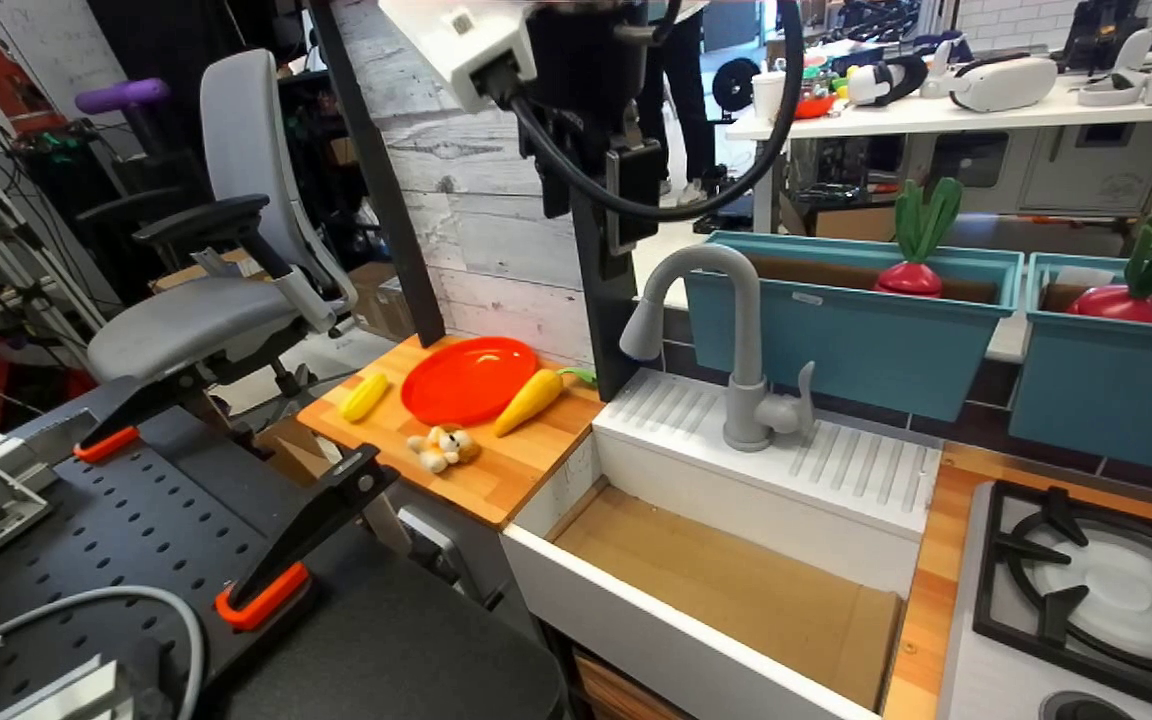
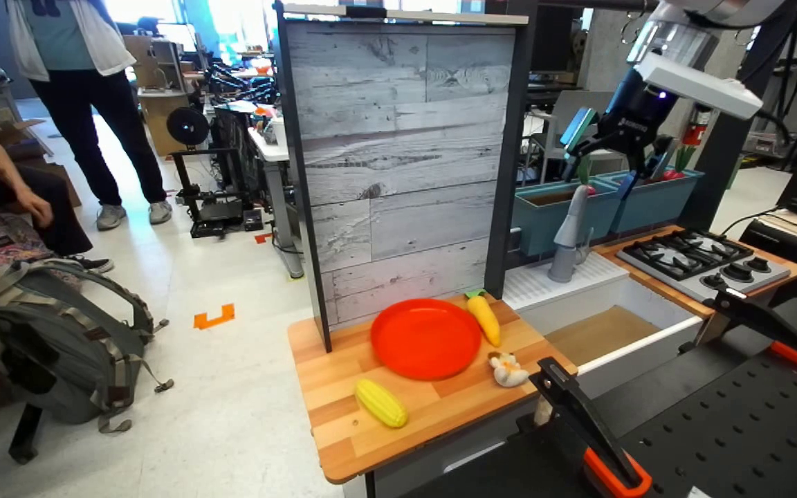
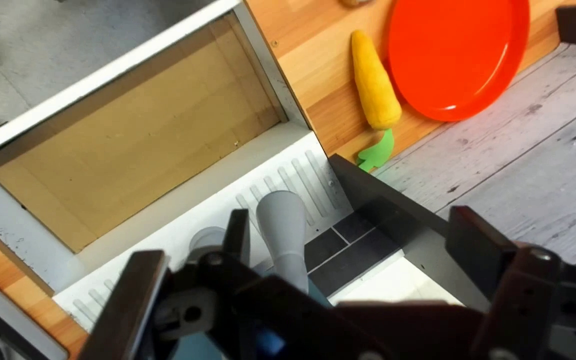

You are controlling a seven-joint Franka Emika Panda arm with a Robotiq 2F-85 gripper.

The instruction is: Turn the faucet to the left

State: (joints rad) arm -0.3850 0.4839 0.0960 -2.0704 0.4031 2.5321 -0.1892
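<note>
The faucet [image 1: 746, 320] is a matte grey gooseneck on the white ridged ledge behind the sink. In an exterior view its spout arches toward the wooden counter, and its small side lever [image 1: 804, 400] stands on the opposite side. The faucet also shows in an exterior view [image 2: 566, 238], below the gripper [image 2: 598, 176]. My gripper is open and empty, above the faucet and apart from it. In the wrist view the spout [image 3: 283, 225] appears between the spread fingers [image 3: 353, 220], nearer the left one. The faucet's lower part is partly hidden there by the left finger.
The sink [image 1: 696, 620] has a cardboard floor. A dark post [image 1: 608, 300] and a wood-plank panel [image 2: 398, 152] stand beside the faucet. Blue planters [image 1: 836, 340] stand behind it, and a stove [image 1: 1106, 590] to one side. A red plate [image 2: 426, 339] and toy foods lie on the counter.
</note>
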